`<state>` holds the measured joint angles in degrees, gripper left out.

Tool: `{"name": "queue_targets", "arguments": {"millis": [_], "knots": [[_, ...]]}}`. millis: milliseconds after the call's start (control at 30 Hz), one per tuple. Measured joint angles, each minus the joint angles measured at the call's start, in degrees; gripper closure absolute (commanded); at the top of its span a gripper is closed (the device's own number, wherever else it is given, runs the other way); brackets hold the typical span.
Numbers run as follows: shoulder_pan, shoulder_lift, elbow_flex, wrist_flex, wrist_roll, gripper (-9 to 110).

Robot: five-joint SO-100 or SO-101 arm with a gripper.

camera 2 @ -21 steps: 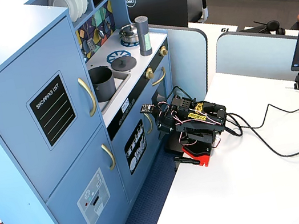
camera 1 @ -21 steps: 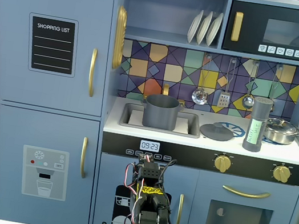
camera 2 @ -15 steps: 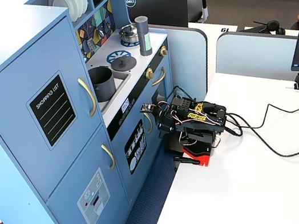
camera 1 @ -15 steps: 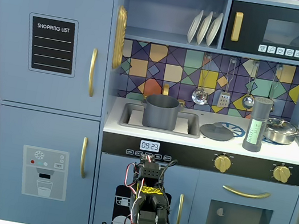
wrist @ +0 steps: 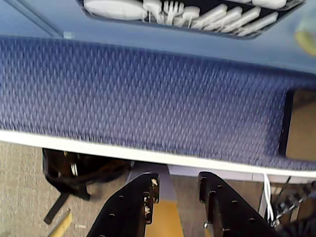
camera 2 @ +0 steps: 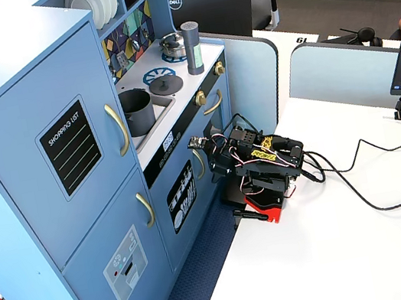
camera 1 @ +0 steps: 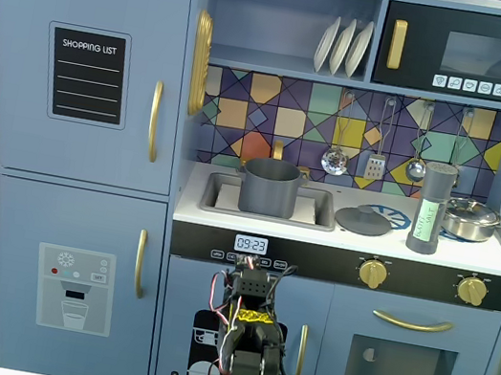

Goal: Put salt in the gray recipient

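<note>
The salt shaker (camera 1: 432,210), a tall grey cylinder with a green label, stands upright on the toy kitchen's counter right of the sink; it also shows in a fixed view (camera 2: 193,48). The gray pot (camera 1: 268,186) sits in the sink (camera 1: 322,222), lid off, and shows in a fixed view (camera 2: 137,111). My arm (camera 1: 247,342) is folded low on the white desk in front of the kitchen, far below both. In the wrist view my gripper (wrist: 177,181) points down past the desk edge at the floor, jaws apart with nothing between them.
The pot's flat grey lid (camera 1: 363,220) lies on the counter between sink and shaker. A steel pan (camera 1: 470,219) stands behind the shaker. Utensils (camera 1: 376,161) hang above. Cables (camera 2: 377,181) run over the desk (camera 2: 342,249). A black strap (wrist: 69,173) lies on the floor.
</note>
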<state>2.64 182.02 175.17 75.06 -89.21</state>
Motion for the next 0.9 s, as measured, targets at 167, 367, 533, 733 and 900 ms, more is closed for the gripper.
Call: {"name": "queue_targets", "arguments": {"millis": [167,367,533,733,900], "knots": [[2.5,-6.0,-11.5,0.0,0.0,101],[8.3,-12.0,-26.7,0.0,-1.6,101],[17.5,-13.8,-36.7,-3.0,-1.2,101],[32.8,-16.1,-43.1,-16.5,-1.1,101],[42.2,-22.2,-44.9,-32.4,0.5,101]]}}
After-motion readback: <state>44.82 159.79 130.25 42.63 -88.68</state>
